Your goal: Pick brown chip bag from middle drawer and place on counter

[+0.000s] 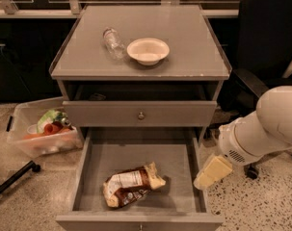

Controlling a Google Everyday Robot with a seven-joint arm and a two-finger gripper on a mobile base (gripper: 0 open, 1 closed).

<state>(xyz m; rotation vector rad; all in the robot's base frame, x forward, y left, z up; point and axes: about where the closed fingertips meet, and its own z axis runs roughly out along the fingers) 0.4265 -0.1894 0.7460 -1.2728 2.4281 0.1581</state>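
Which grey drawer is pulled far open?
The middle drawer, holding the brown chip bag; the upper drawer is barely open. The gripper hangs by the open one's right wall.

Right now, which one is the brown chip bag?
Below the grey counter, in the open middle drawer, the brown chip bag lies alone, with the gripper by the right wall. Crumpled brown foil and a white label, unlike the clear bottle up top.
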